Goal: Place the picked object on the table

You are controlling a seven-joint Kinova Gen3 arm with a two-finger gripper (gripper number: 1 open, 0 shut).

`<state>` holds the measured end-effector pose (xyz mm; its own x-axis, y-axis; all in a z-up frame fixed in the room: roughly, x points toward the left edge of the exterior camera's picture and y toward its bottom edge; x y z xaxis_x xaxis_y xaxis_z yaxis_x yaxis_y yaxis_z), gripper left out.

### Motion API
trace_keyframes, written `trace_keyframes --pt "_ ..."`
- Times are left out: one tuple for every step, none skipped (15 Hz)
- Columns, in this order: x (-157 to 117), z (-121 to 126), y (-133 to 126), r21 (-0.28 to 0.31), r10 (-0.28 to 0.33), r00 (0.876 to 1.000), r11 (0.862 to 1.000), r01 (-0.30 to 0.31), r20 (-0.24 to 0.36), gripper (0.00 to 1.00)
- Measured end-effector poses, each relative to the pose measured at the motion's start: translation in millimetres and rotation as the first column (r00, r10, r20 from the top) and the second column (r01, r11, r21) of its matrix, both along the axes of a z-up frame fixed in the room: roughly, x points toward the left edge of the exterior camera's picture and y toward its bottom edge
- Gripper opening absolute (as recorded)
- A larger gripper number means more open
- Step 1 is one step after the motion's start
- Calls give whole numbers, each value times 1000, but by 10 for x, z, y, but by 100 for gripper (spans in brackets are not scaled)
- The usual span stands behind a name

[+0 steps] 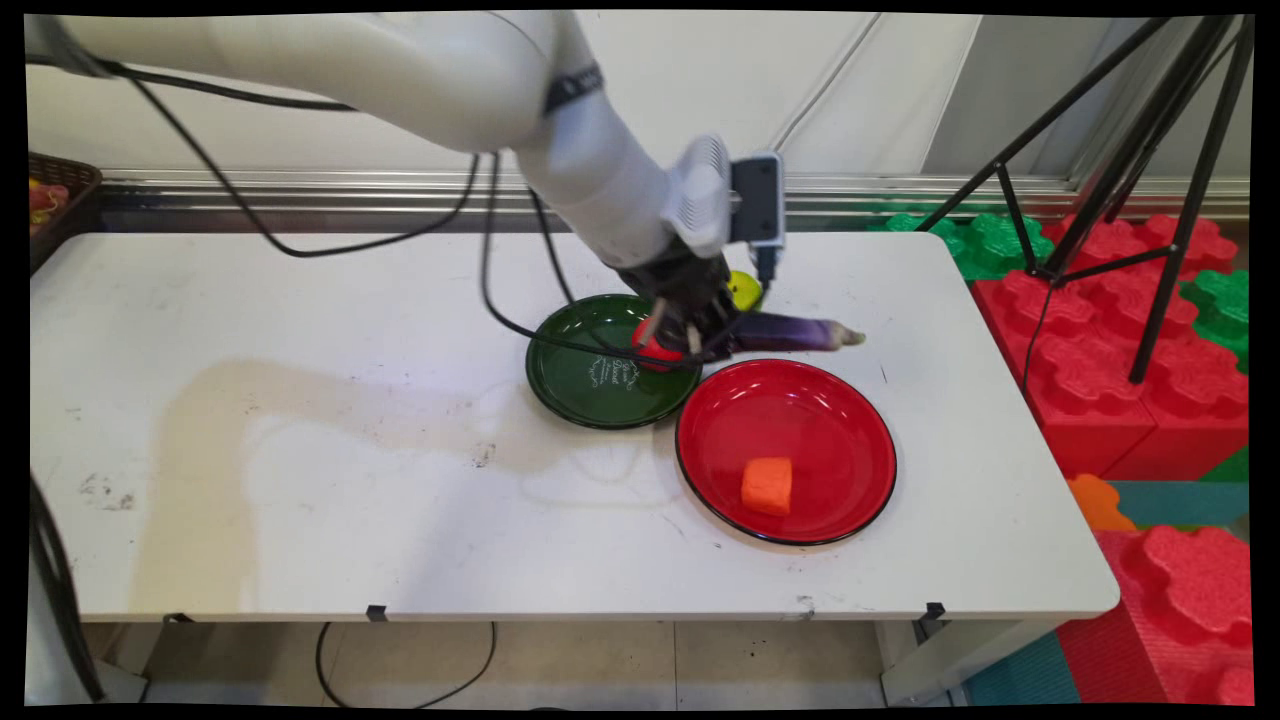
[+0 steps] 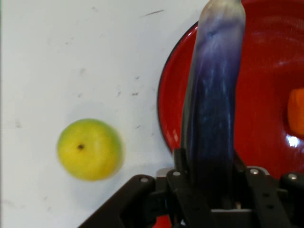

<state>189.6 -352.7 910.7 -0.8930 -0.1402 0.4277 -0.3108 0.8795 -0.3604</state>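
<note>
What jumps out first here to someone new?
The end effector is shut on a purple eggplant, which sticks out level toward the right, above the table between two plates. The green plate holds a red item under the arm; the red plate holds an orange block.

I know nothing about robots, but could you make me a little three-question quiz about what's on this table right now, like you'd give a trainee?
1. True or false: the end effector is shut on the purple eggplant.
2. Which plate holds the orange block? A) the green plate B) the red plate C) neither
3. Fill in: in the hand view, the round fruit lying on the white table beside the eggplant is coloured ____.

Key
1. True: the eggplant sticks out from between the fingers in the hand view.
2. B.
3. Yellow-green; it is the yellow-green fruit.
</note>
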Motion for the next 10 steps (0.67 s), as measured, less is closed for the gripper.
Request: trace_keyframes --pt "54 71 53 -16 -4 1000 1000 4 6 0" --pt "105 140 106 -32 -10 1000 999 10 13 0" --pt "192 240 197 -55 -20 999 998 21 25 0" --pt "251 295 257 -67 -28 999 997 30 35 0" --pt "325 350 331 -79 -37 998 996 41 48 0" --pt "374 380 384 -83 -47 997 995 51 58 0" --pt "426 404 440 -87 -57 996 994 63 69 0" --pt "489 429 510 -89 -72 994 993 79 84 0" --pt "578 454 610 -90 -90 991 991 99 104 0" --pt "629 464 668 -88 -102 988 990 112 114 0"
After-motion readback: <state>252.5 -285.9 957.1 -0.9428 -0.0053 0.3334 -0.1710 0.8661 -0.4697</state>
